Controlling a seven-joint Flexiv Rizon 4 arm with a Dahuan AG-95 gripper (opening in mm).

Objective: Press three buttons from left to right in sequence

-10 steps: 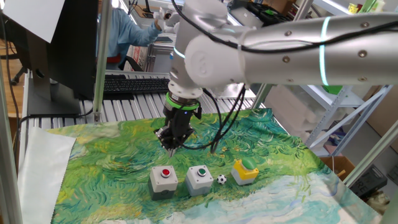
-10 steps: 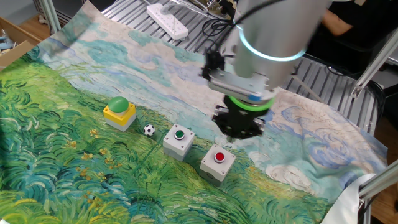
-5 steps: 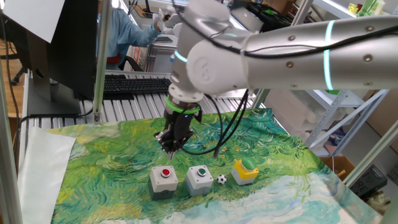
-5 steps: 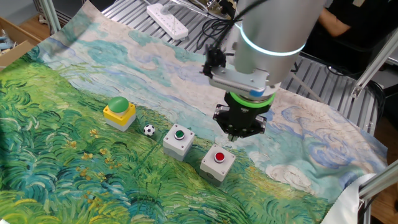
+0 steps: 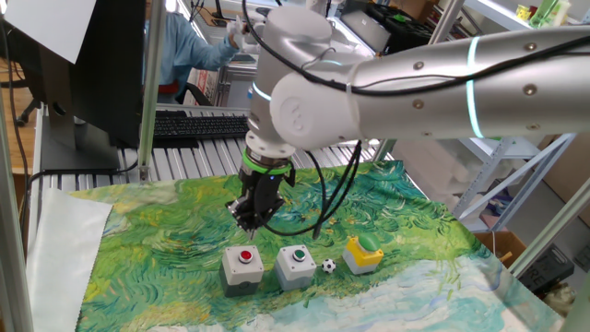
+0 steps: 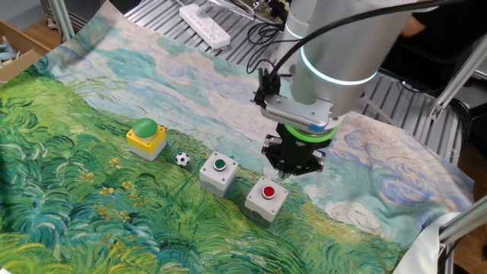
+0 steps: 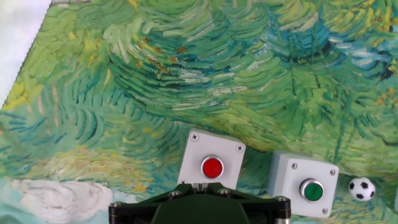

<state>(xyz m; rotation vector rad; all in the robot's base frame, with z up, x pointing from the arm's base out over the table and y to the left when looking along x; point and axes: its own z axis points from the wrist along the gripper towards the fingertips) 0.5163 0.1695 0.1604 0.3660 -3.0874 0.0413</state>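
End effector: hangs above the tabletop, pointing down, clear of every box; also seen in the other fixed view; only the black base shows along the bottom edge of the hand view.
Finger state: closed; fingertips together in both fixed views, out of frame in the hand view.
Red-button box: grey box with a red round button; sits just below and slightly ahead of the end effector, not touched; in the other fixed view sits directly under the tip; in the hand view sits centred, right above the end effector base.
Green-button grey box: next in the row, beside the red-button box, off to one side of the end effector; also visible and.
Yellow box: green dome button on top; farthest of the three from the end effector, at the end of the row; also visible.
Soccer ball: tiny, black and white; lies between the green-button grey box and the yellow box.
Tabletop: covered by a cloth printed with green and blue swirling brushstrokes; all boxes upright on it.
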